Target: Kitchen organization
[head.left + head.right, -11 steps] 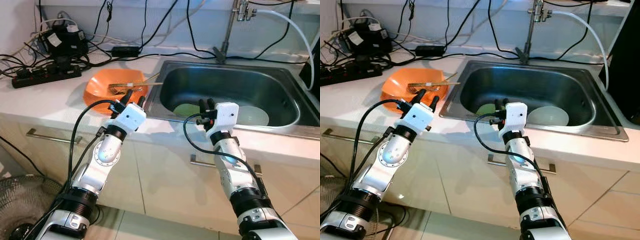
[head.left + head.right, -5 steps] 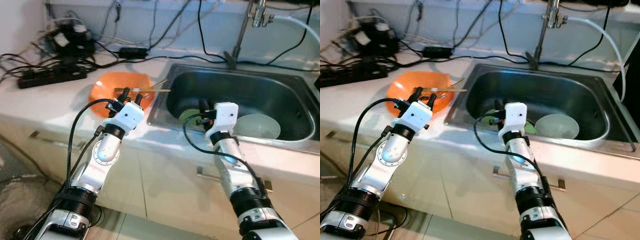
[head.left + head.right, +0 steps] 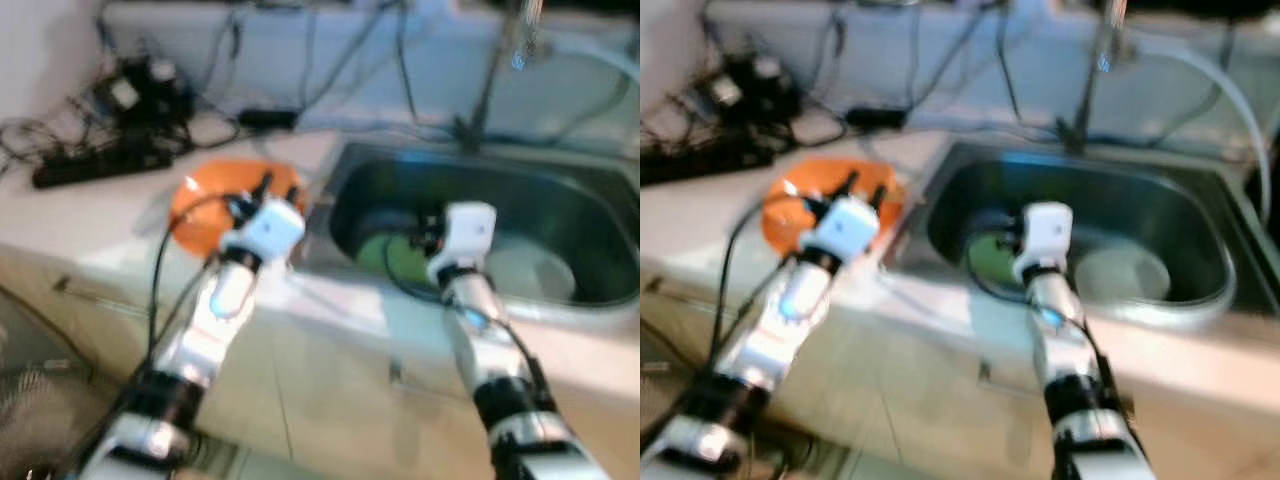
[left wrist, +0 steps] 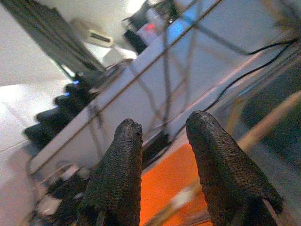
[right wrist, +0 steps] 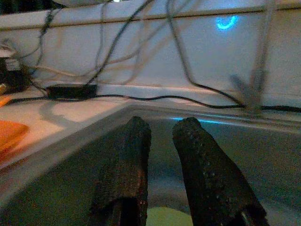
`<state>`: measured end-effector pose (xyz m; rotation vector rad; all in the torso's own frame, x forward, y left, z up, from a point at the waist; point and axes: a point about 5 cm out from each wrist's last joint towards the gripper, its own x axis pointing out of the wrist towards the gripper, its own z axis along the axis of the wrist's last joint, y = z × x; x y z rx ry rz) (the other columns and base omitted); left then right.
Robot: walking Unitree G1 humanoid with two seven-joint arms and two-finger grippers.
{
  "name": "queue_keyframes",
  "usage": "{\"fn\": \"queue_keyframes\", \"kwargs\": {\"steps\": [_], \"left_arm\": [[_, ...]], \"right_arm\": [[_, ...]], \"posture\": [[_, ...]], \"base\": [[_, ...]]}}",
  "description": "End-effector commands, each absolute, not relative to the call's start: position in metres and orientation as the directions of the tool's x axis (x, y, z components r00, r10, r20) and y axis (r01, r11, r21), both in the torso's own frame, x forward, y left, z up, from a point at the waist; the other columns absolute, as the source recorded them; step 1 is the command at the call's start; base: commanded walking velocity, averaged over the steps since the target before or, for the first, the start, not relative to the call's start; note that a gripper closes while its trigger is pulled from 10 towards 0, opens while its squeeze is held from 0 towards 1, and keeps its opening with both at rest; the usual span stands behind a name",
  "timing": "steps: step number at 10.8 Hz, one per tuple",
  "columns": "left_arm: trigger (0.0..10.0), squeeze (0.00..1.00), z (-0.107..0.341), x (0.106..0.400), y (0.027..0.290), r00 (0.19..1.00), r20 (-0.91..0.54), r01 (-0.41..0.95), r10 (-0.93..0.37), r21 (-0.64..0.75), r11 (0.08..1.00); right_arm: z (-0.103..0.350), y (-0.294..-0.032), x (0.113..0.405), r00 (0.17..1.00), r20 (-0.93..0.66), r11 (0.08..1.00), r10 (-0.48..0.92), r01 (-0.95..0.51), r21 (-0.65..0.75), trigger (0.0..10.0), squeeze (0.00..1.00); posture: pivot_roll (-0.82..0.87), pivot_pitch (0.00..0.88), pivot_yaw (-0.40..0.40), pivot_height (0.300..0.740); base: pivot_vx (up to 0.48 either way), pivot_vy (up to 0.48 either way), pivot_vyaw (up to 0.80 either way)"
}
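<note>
Approach step: left gripper (image 4: 162,155), fingers parted and empty, nears orange bowl (image 3: 205,205); right gripper (image 5: 162,155), likewise released, over the sink (image 3: 590,215); next, a grasp.

The rectangular steel sink (image 3: 560,190) has a dull, brushed metal sheen, set in a smooth pale counter (image 3: 90,215). The shallow orange plastic bowl (image 3: 200,205) looks smooth, and the gripper fingers (image 4: 117,183) are black, matt and rough-grained.
</note>
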<state>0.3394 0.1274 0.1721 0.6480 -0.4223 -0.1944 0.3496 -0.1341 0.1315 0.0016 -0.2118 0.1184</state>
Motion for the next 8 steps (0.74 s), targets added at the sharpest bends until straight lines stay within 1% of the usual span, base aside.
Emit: {"fn": "queue_keyframes", "kwargs": {"steps": [1,6,8], "left_arm": [[10.0,0.00,0.174,0.340,0.135,0.902,0.322,0.025,-0.288,0.626,0.779],[10.0,0.00,0.181,0.332,0.128,0.861,0.377,0.046,-0.340,0.610,0.791],[10.0,0.00,0.177,0.323,0.134,0.858,0.330,0.093,-0.393,0.652,0.752]], "right_arm": [[0.133,-0.123,0.351,0.967,0.213,0.989,0.140,-0.146,0.014,10.0,0.00],[0.133,-0.125,0.351,0.968,0.211,0.990,0.134,-0.141,0.016,10.0,0.00],[0.132,-0.126,0.350,0.969,0.208,0.990,0.132,-0.139,0.018,10.0,0.00]], "posture": [[0.18,0.000,0.031,0.740],[0.18,0.002,0.031,0.740],[0.18,0.001,0.032,0.740]], "base": [[0.349,0.000,0.00],[0.000,0.000,0.00],[0.000,0.000,0.00]]}}
